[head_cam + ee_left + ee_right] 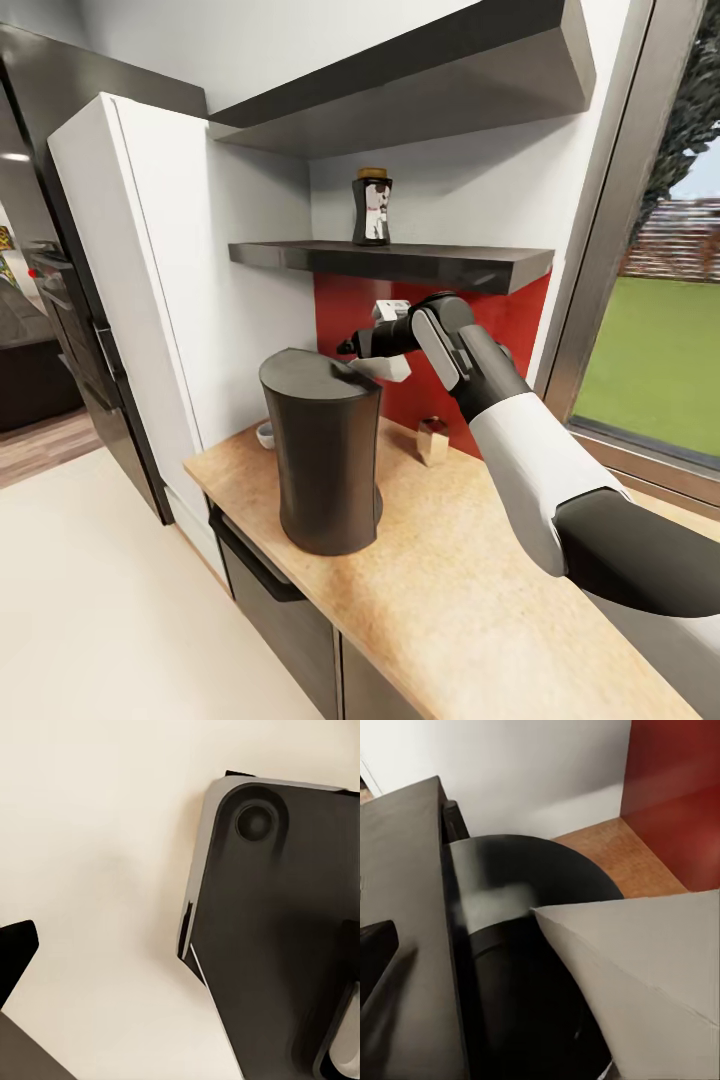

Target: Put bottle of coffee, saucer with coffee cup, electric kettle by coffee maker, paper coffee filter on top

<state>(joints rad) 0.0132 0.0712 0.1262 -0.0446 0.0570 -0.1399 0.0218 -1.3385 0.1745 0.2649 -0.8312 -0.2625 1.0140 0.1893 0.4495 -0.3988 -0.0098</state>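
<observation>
Cone-shaped paper filter (385,369) touching matte coffee maker (322,455) top

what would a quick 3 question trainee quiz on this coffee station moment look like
1. True or false: the bottle of coffee stands on the countertop.
2. What does the right gripper hold? A) saucer B) paper coffee filter C) kettle
3. Fill in: the filter is held near the top edge of the ____.

Key:
1. False; it stands on the shelf.
2. B
3. Coffee maker
</observation>
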